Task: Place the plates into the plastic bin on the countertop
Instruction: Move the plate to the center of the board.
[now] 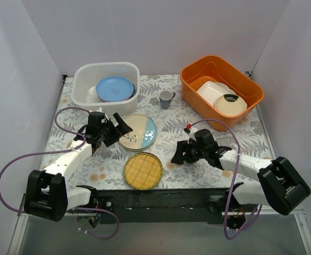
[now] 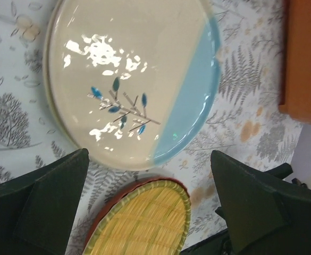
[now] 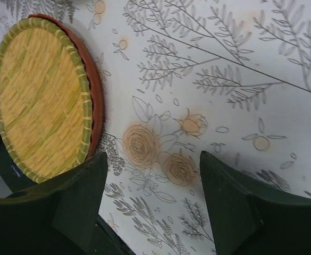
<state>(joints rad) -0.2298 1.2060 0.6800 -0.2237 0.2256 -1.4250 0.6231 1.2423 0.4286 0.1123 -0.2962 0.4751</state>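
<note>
The translucent white plastic bin stands at the back left and holds a light blue plate. A cream-and-light-blue plate with a leaf sprig lies on the countertop, also in the left wrist view. A yellow woven plate on a red-orange one lies nearer the front; it shows in both wrist views. My left gripper is open and empty, just left of the sprig plate. My right gripper is open and empty, right of the woven plate.
An orange bin at the back right holds a white rectangular dish and a cream bowl. A small grey cup stands between the bins. White walls enclose the table on three sides.
</note>
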